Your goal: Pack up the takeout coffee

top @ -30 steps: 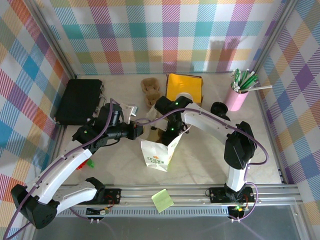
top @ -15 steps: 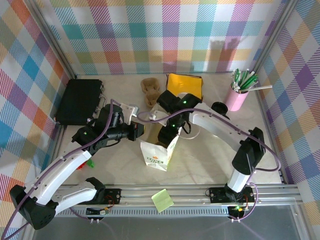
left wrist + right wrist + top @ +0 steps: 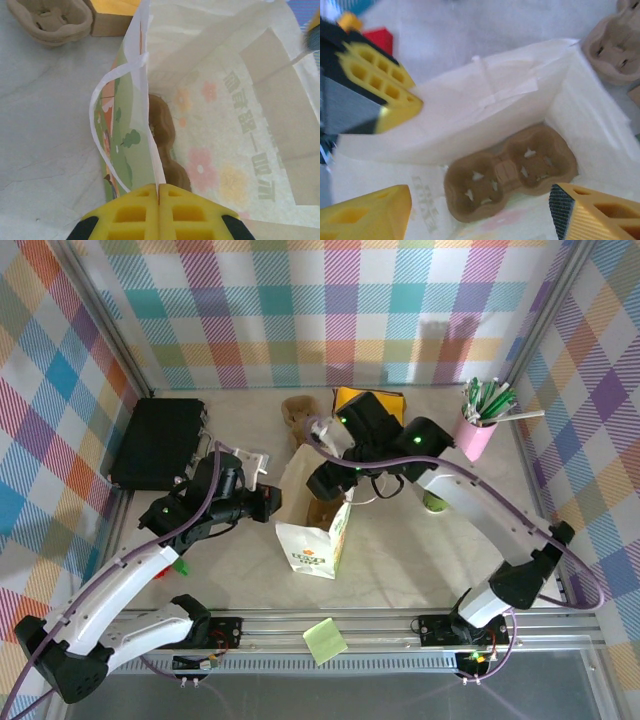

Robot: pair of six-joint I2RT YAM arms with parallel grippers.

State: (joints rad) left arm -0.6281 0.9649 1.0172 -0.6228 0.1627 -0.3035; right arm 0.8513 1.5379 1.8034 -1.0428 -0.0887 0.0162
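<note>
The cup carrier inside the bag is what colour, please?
Brown; the cup carrier shows best in the right wrist view.

The bag [image 3: 225,100] is made of thin matt paper, the carrier [image 3: 510,180] of rough moulded pulp, and the left fingers [image 3: 131,212] of smooth yellow plastic.

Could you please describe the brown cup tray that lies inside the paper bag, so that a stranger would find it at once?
Find the white paper bag standing open in the middle of the table. On its floor lies the brown two-cup tray, both wells empty. The second tray looks just like it but sits outside the bag, on the table beyond it.
</note>
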